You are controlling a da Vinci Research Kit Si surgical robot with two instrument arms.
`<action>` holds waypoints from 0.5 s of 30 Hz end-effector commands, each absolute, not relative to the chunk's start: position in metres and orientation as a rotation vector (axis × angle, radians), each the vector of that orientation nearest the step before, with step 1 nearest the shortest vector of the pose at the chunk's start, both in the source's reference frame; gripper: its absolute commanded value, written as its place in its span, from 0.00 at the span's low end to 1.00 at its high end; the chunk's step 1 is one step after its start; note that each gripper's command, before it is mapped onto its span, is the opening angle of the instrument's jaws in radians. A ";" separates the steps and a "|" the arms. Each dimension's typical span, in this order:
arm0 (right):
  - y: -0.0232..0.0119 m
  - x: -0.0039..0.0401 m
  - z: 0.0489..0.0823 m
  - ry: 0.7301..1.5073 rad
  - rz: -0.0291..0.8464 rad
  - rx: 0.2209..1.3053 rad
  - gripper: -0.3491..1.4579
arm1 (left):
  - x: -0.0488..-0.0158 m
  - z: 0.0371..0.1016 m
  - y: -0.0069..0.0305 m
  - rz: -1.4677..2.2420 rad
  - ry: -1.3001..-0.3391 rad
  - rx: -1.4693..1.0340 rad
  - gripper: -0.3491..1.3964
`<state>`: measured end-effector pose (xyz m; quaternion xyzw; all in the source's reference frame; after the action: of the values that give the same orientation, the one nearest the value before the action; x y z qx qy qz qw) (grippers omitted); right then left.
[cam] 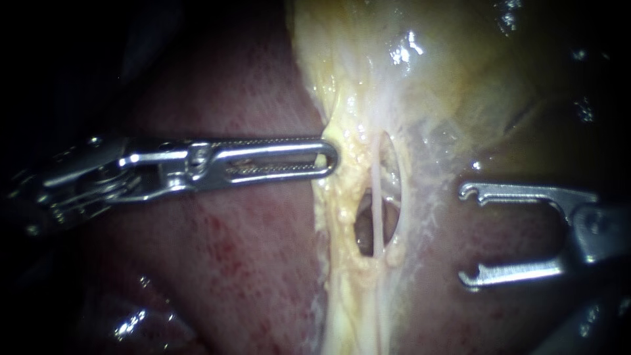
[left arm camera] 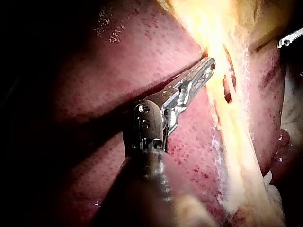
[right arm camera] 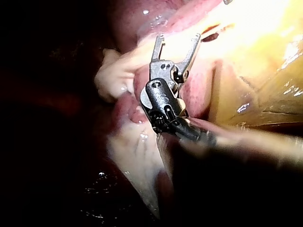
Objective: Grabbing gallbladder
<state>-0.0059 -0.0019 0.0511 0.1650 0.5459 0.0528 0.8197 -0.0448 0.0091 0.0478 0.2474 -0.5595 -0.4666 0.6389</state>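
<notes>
While the left instrument (cam: 328, 158) lies level across the liver (cam: 250, 263), its slotted jaws are closed together on the edge of the pale yellow tissue band (cam: 342, 217) that runs down from the gallbladder (cam: 473, 72); a fleck of that tissue shows through the slot at the tip; the gallbladder itself fills the endoscope view's upper right, yellow-green and glistening; within the band an oval opening (cam: 361, 230) is crossed by a thin pale tube (cam: 376, 217); the right instrument (cam: 468, 235) sits to the band's right, over the liver, its hooked jaws spread wide and holding nothing; the left wrist view shows the left instrument (left arm camera: 208, 64) closed at the band's edge.
</notes>
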 end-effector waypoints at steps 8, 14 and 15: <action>-0.0019 -0.0059 0.0511 1.162 0.118 0.355 0.51 | -0.0438 0.0468 0.0088 -1.067 -1.278 0.564 0.00; -0.0019 -0.0058 0.0511 1.162 0.118 0.355 0.51 | -0.0438 0.0470 0.0088 -1.070 -1.277 0.560 0.00; -0.0019 -0.0058 0.0511 1.162 0.118 0.355 0.51 | -0.0438 0.0470 0.0088 -1.070 -1.274 0.559 0.00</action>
<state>-0.0059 -0.0019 0.0511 0.1665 0.5455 0.0554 0.8196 -0.0438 0.0088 0.0469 0.2454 -0.5592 -0.4688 0.6383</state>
